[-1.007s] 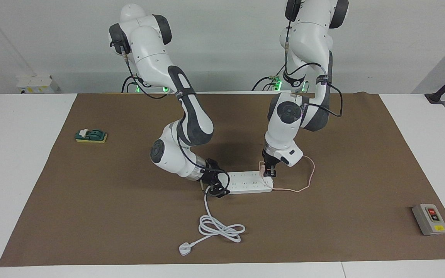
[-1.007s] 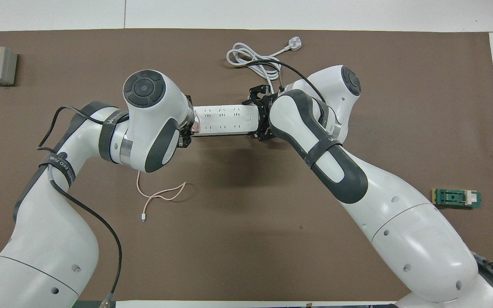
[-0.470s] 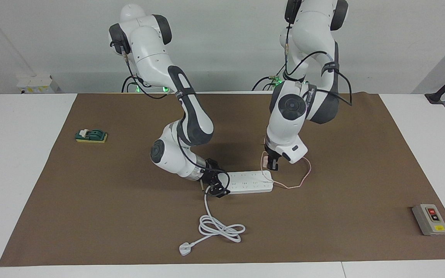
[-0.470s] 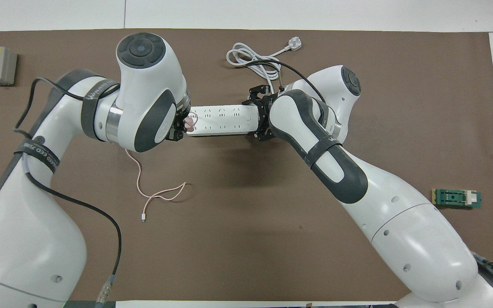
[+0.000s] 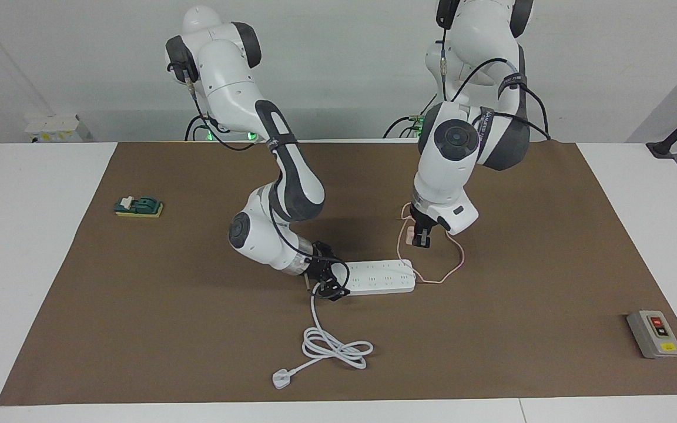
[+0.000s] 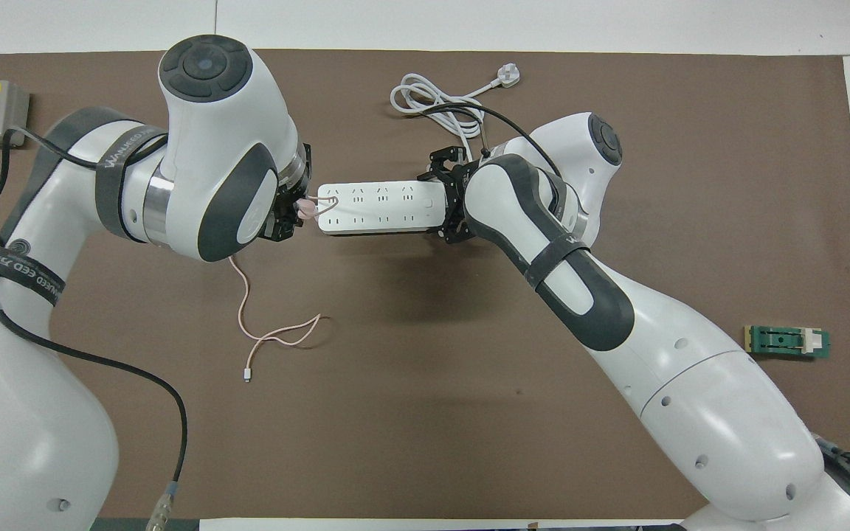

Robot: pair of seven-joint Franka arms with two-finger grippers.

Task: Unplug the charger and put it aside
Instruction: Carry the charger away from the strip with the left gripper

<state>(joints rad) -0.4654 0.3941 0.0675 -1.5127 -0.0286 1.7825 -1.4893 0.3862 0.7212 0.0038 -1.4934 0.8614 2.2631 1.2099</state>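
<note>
Left gripper [image 5: 420, 237], facing view: I have it clamped on the charger [image 5: 412, 234], lifted clear above the power strip [image 5: 381, 277] mid-table; unplugging looks done. Right gripper [image 5: 328, 279] pins the strip's end. Overhead, the cable [image 6: 271, 336] trails tableward; setting aside remains.

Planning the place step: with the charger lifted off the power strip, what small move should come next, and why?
Probably carry it sideways. The left gripper holds the charger above the power strip, unplugged; the right gripper clamps the strip's cord end. Bare mat lies toward the left arm's end.
</note>
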